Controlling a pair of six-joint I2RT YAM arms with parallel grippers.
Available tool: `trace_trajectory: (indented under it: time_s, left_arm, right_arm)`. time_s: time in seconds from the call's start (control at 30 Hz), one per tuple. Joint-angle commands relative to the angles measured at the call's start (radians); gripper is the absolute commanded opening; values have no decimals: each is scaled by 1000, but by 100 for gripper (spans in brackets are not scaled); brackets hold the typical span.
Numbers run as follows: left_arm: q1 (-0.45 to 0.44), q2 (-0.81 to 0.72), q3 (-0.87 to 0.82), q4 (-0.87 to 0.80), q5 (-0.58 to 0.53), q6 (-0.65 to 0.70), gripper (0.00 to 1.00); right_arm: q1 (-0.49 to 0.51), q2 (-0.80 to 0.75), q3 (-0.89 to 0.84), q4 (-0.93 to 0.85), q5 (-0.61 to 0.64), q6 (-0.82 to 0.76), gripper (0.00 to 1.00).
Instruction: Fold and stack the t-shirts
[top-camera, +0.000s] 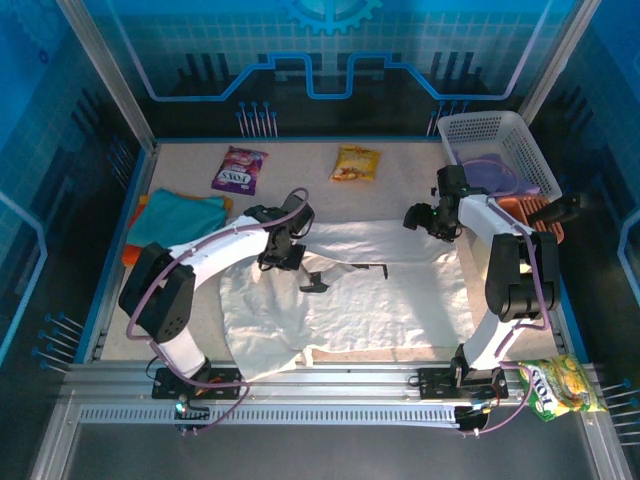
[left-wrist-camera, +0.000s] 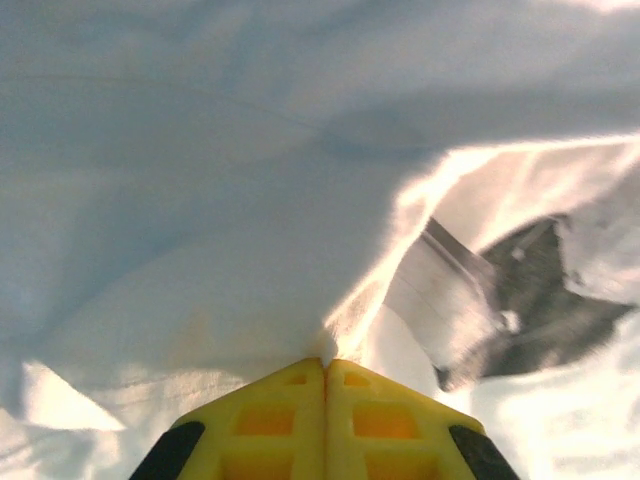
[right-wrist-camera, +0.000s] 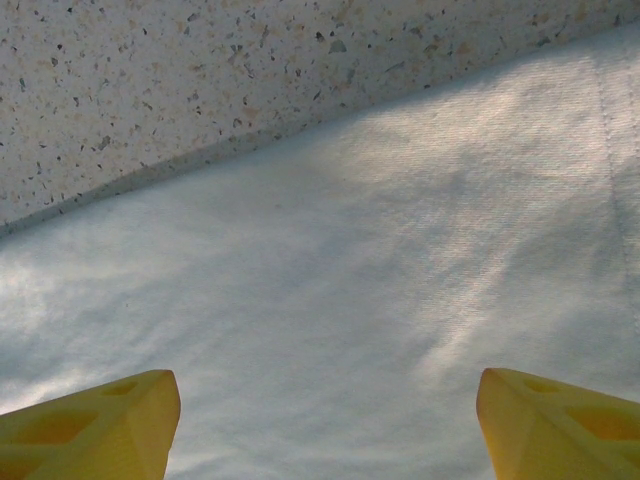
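The large white t-shirt lies spread and wrinkled across the middle of the table. My left gripper is raised above its upper left part. In the left wrist view the yellow fingers are shut together, pinching a raised fold of the white cloth at the tips of my left gripper. My right gripper hovers over the shirt's upper right edge. Its fingers stand wide apart, open over flat white cloth, with nothing between them. A folded teal t-shirt lies on an orange one at the left.
A purple snack packet and a yellow one lie at the back. A white basket stands at the back right. A green-yellow packet rests on the front right rail. Speckled tabletop borders the shirt's edge.
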Motion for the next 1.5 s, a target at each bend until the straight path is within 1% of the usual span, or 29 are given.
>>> trace_trajectory:
  time_s: [0.0,0.27,0.3,0.33,0.37,0.4,0.43,0.47,0.53,0.6,0.73,0.87,0.97,1.07,1.13,1.3,1.47]
  left_arm:
    - [9,-67,50,-99,145,-29,0]
    - [37,-109,69,-95,349,-66,1]
    - [43,-113,61,-85,380,-72,2]
    - [51,-116,49,-66,410,-78,5]
    - [56,-118,34,-50,421,-77,14]
    - [58,-114,28,-50,412,-76,28]
    - [60,-103,27,-66,387,-74,40]
    - [63,-97,29,-92,359,-67,47]
    - [76,-108,19,-120,302,-71,51]
    - [113,-159,-19,-112,287,-88,51]
    - [211,-290,-141,-71,281,-125,48]
    - [279,-346,-275,-14,277,-143,44]
    - [313,-349,-370,89,290,-165,43]
    - [330,-329,-421,184,292,-196,46]
    - [334,-311,-439,240,284,-211,46]
    - [339,-268,-450,313,221,-223,43]
    - [344,-222,-443,347,215,-224,38]
  right_arm:
    - [-14,10,-5,-6,-12,-5,78]
    - [-14,11,-9,-6,-15,-8,78]
    - [-15,11,-9,-7,-13,-9,78]
    - [-16,10,-11,-6,-11,-10,78]
    - [-16,8,-11,-6,-10,-11,78]
    - [-16,9,-11,-6,-10,-12,78]
    - [-16,10,-10,-6,-12,-12,78]
    - [-16,11,-8,-6,-14,-12,78]
    - [-16,12,-8,-8,-18,-14,78]
    - [-16,13,-6,-10,-14,-18,78]
    - [-16,18,-9,-3,-18,-17,78]
    - [-13,32,-3,4,-31,-12,77]
    - [-10,40,1,8,-36,-9,77]
    - [-6,44,8,3,-37,-9,77]
    - [-5,43,7,4,-36,-10,77]
    - [-5,40,2,3,-35,-12,77]
    - [-6,40,3,1,-31,-15,77]
